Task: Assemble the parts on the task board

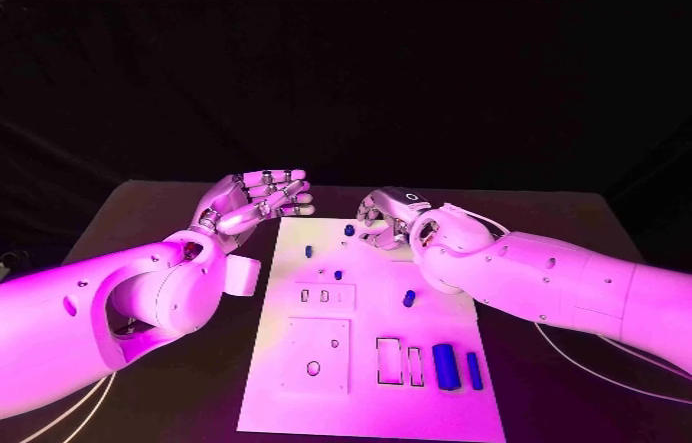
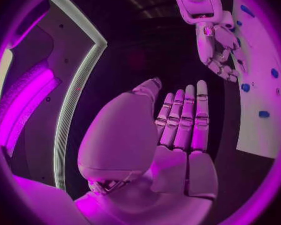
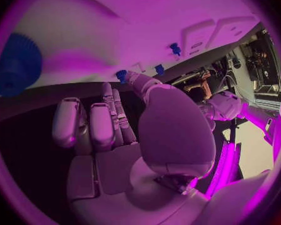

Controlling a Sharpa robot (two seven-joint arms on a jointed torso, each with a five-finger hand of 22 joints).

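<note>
- Head view: my right hand (image 1: 392,221) lies at the far edge of the white task board (image 1: 368,403), fingers bent toward a small blue peg (image 1: 349,230) just left of them; whether they touch it I cannot tell. My left hand (image 1: 260,201) hovers off the board's far-left corner, fingers apart, empty. Two long blue bars (image 1: 446,366) lie near-right, long axes running near-to-far.
- Left wrist view: my fingers (image 2: 183,116) extended, holding nothing; matte plate, smooth silver links.
- Right wrist view: a ribbed blue gear (image 3: 17,64) rests on the board.

white task board (image 1: 433,403), blue parts (image 1: 446,366), black table (image 1: 562,403)
</note>
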